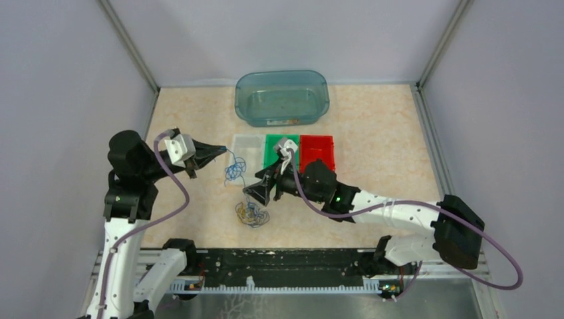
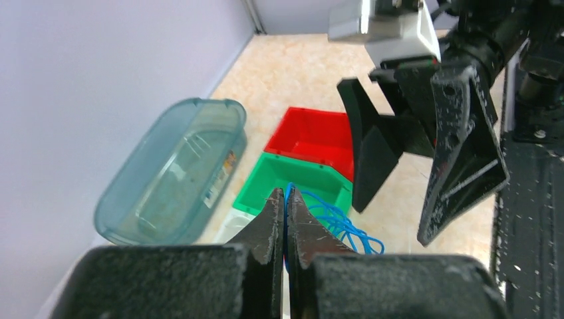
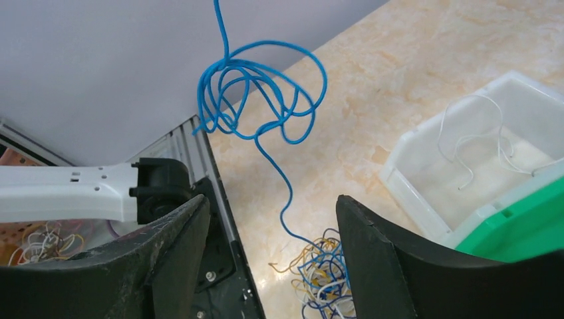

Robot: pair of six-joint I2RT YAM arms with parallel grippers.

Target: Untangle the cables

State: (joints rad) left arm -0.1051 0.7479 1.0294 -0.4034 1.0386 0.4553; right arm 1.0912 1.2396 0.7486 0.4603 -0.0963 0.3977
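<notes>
The left gripper [image 1: 225, 151], clamped shut, is holding the blue wire [image 3: 225, 93] aloft, apparently to draw it from the tangle [image 1: 253, 214] on the table [image 1: 372, 133], while the right gripper [image 3: 271, 199] is hovering open, empty.

The two dark fingers [image 3: 379, 266] stand wide apart with nothing between them. A blue cable [image 3: 229, 63] hangs from above in loose loops, one strand trailing down to a tangle [image 3: 322, 272] of blue, yellow and white wires on the desk [image 3: 412, 60]. To the right, a clear bin [image 3: 412, 186] holds a thin white wire [image 3: 457, 143], and a green bin [image 3: 525, 226] sits just beside it.
</notes>
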